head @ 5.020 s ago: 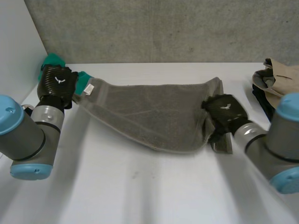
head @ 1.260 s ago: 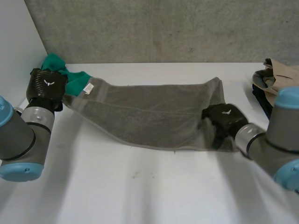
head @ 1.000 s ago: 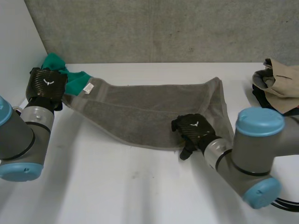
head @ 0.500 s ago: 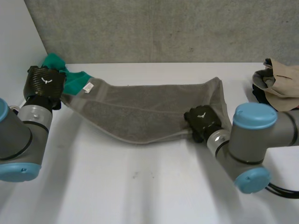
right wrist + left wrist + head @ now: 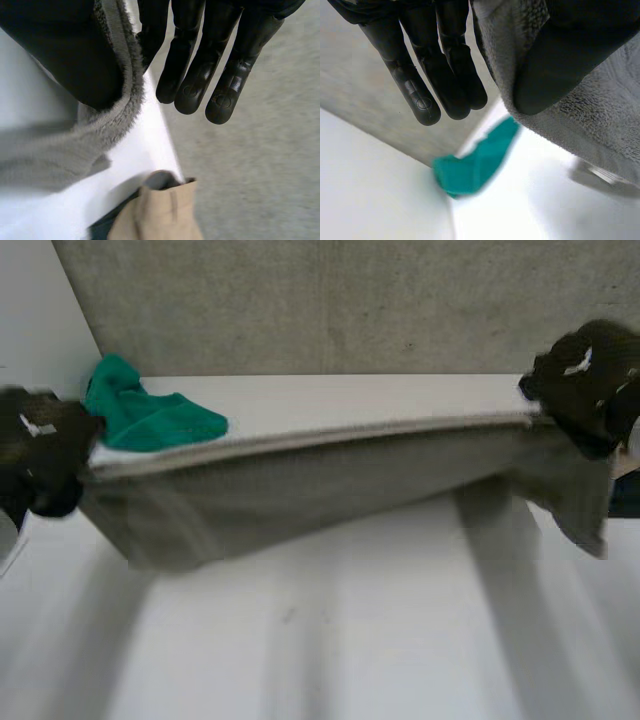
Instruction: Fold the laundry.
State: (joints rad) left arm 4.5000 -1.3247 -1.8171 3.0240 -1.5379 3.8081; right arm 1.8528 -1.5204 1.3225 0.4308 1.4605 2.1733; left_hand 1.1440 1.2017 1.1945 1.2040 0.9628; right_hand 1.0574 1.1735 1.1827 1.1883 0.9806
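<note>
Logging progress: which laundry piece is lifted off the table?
The grey towel, stretched in the air between the left robot hand and the right robot hand; the green cloth and the beige garment lie on the table.

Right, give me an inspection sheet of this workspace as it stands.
Surface: white table, with a small dark mark near its middle.
Job's things: grey terry towel, lifted and stretched between both hands, top edge taut, the rest hanging.
Clutter: crumpled green cloth at the table's far left corner; tan garment lying on dark clothing beyond the right hand.
Hands: left hand pinches the towel's left end between thumb and fingers; right hand pinches its right end likewise.
Cables: nothing seen.
Surroundings: grey wall behind the table; white side panel on the left.
</note>
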